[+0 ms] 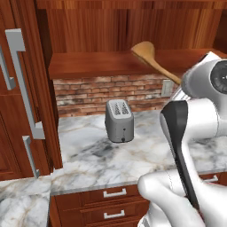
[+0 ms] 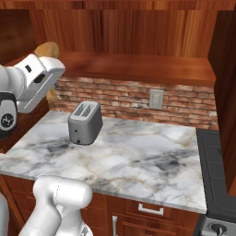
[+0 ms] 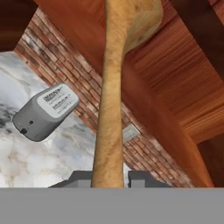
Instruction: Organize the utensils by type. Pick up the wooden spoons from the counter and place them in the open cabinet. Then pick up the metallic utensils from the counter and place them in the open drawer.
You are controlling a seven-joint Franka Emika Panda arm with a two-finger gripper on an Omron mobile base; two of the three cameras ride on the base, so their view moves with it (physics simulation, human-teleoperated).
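Item: wooden spoon point(image 3: 109, 109), handle clamped in tool point(image 3: 110, 178); long axis ran toward 12 o'clock, bowl seemingly just above cabinet shelf point(image 1: 88, 62).

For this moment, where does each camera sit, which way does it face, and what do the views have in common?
Left base view: behind the arm to its left, facing the brick backsplash and open wooden cabinet shelf; white arm at lower right.
Right base view: behind-right, over the white marble counter; arm at left.
Hand view: on the hand, looking along the end effector, shut on the orange-brown wooden spoon.
Shared: the grey metal toaster and the spoon appear in all three.
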